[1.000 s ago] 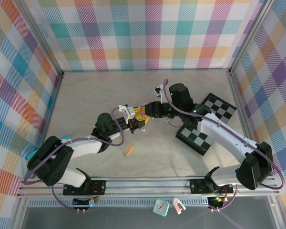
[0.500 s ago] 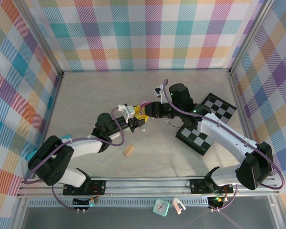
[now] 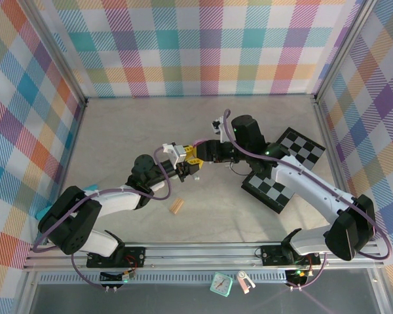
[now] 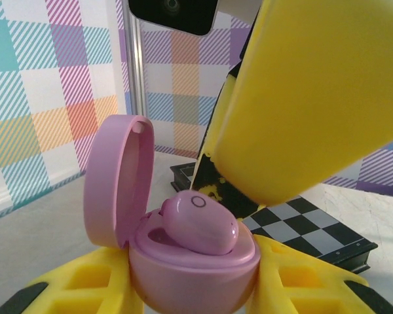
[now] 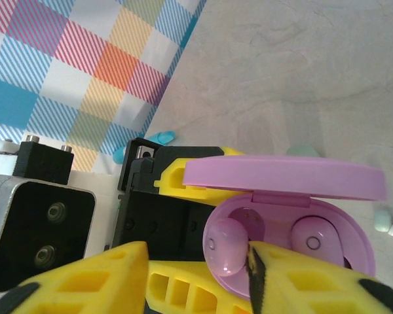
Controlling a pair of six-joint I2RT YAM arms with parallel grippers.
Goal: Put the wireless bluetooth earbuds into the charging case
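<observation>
1. The left fingers (image 4: 72,288) are clamping the charging case (image 4: 190,275) from both sides. They are holding it near the middle of the top view, seemingly clear of the tabletop (image 3: 131,131).
2. The case's lid (image 4: 114,176) is standing open at 9 o'clock of the base in the left wrist view.
3. The right fingers (image 5: 118,261) are standing parted and, as far as the views show, gripping nothing. In the left wrist view one of them is hovering at 1 o'clock of the case, just above it.
4. The first purple earbud (image 5: 314,241) is sitting low in its well, at 3 o'clock inside the case in the right wrist view.
5. The second purple earbud (image 4: 200,222) is lying in the neighbouring well but riding high and tilted, so it is probably needing a press to seat.
6. Judging by this, the purple pair is nearly done, with seating that bud and shutting the lid left to do.
7. Pale green earbuds (image 5: 386,222) are lying loose on the tabletop at 3 o'clock of the case in the right wrist view, so more inserting is likely waiting.
</observation>
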